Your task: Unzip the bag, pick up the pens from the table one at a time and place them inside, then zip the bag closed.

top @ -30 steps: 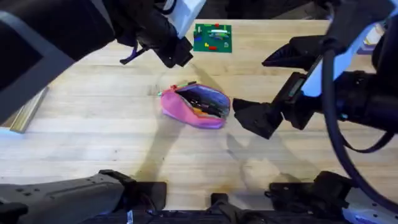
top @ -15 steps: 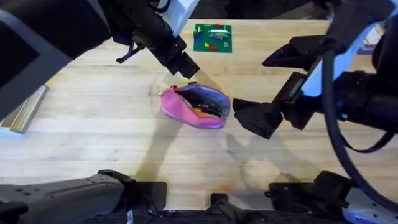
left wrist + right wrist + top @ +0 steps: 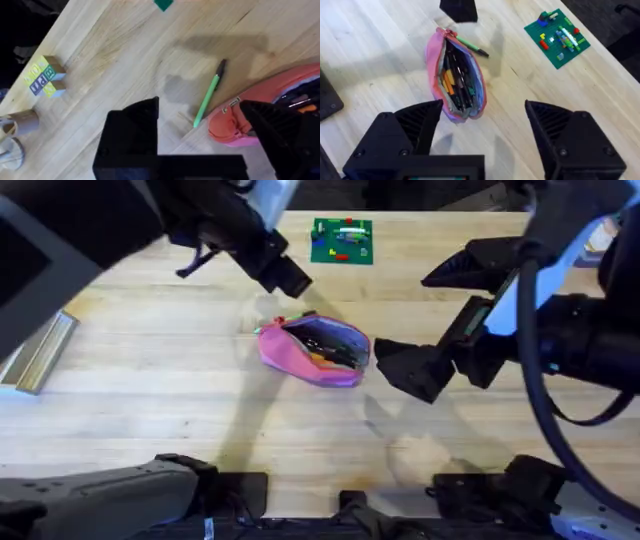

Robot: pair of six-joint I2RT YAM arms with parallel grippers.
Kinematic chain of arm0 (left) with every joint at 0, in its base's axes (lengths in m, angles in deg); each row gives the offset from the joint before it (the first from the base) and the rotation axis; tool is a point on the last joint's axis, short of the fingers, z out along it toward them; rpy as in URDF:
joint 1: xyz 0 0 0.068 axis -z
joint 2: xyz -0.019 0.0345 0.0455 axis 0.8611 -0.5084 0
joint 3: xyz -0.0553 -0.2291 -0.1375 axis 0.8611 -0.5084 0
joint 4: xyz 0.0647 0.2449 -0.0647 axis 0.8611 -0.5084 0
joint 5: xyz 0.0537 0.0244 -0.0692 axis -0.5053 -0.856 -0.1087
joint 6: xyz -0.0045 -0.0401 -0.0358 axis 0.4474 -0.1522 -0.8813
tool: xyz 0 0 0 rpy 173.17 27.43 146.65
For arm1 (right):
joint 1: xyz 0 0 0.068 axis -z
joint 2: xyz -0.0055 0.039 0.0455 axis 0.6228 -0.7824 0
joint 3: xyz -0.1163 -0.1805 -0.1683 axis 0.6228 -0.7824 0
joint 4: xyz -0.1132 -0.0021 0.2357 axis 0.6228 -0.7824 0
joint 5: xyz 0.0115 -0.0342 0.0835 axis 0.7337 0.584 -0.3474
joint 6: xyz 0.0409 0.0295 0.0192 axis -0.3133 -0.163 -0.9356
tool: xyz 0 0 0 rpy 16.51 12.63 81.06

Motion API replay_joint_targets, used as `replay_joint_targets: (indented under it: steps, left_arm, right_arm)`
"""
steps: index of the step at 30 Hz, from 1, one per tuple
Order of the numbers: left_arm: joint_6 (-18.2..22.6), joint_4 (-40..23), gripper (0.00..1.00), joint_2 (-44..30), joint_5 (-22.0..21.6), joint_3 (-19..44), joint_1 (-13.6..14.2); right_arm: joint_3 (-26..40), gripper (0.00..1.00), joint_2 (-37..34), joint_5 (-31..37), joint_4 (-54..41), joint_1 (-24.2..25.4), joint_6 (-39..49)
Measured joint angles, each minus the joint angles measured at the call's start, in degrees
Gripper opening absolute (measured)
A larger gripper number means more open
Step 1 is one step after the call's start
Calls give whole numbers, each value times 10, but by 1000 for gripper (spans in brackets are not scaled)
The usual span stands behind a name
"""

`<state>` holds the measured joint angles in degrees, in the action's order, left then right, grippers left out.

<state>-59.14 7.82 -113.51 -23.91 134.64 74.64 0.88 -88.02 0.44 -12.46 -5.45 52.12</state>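
1. A robot test bench in a lab or workshop is indicated: two black arms are mounted at the near edge of a light wood plank table.
2. Practice props are laid out rather than working goods: a small green board with coloured pieces is seen beyond the left gripper, and a printed wooden block is seen well off to its side.
3. A pink pouch is set between the two grippers, with a green pen just beside it.
4. A dark cable is run along the right arm.

Bare table around unzipped bag
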Motion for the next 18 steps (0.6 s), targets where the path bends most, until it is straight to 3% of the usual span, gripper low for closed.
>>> replay_joint_targets:
  steps: [3, 4, 18]
  left_arm:
    - [0, 0, 991, 0, 25, 0, -33]
    - [3, 0, 992, 0, 40, 0, -57]
    - [13, -14, 991, -29, 58, 2, -61]
  right_arm:
    - [0, 998, 0, 0, 0, 0, 0]
    - [0, 997, 0, 0, 0, 0, 0]
    - [0, 998, 0, 0, 0, 0, 0]
